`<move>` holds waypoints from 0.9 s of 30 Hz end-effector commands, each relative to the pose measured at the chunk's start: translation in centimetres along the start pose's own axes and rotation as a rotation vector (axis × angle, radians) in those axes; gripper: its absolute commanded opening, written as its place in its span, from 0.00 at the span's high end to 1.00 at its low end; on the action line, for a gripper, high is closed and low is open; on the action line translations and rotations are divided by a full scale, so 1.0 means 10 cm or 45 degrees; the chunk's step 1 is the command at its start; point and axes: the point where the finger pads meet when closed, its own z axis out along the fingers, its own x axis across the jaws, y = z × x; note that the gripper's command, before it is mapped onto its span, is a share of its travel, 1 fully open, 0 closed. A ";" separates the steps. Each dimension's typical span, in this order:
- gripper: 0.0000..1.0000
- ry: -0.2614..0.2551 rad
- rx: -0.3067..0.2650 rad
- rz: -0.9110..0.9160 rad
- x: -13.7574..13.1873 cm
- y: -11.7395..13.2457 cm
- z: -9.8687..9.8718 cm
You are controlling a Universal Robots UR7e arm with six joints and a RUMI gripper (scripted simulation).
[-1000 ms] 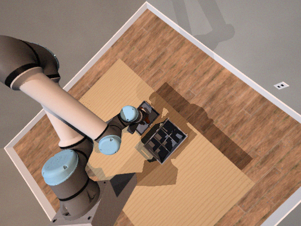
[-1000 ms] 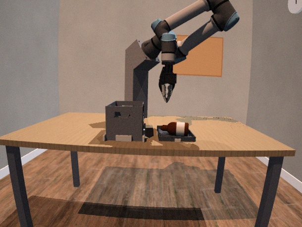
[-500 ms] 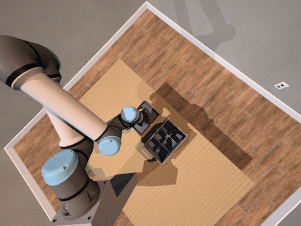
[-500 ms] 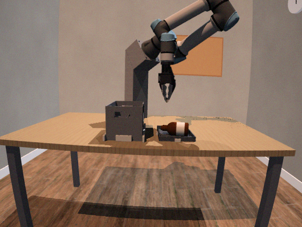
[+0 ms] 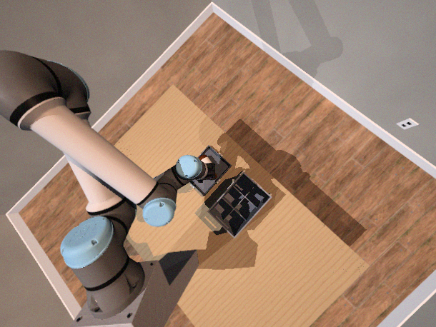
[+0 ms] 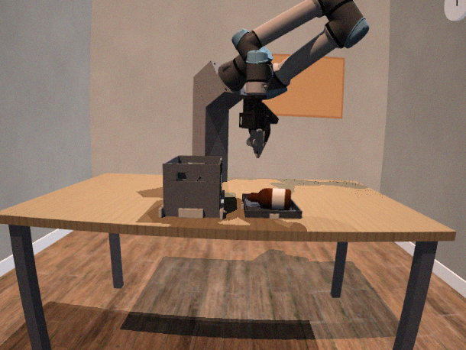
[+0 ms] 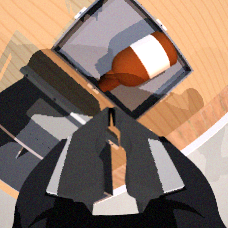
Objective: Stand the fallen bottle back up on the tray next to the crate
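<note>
A brown bottle (image 6: 270, 198) with a white label lies on its side in the shallow dark tray (image 6: 271, 210), its neck toward the crate. It also shows in the wrist view (image 7: 140, 63) on the tray (image 7: 122, 60). My gripper (image 6: 257, 150) hangs well above the tray, over the bottle's neck end, fingers pointing down. Its fingers (image 7: 112, 120) are shut together with nothing between them. In the overhead view the wrist covers most of the tray (image 5: 216, 170), and only a bit of the bottle shows.
A dark grey crate (image 6: 192, 186) (image 5: 240, 203) with inner dividers stands just left of the tray, close to it. The arm's base column (image 6: 209, 115) rises behind the crate. The table edge runs near the tray's front.
</note>
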 end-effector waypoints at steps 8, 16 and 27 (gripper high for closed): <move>1.00 0.002 -0.019 0.514 0.03 0.04 0.00; 1.00 0.004 -0.018 0.723 0.04 0.06 -0.01; 1.00 0.007 -0.018 1.059 0.05 0.10 -0.01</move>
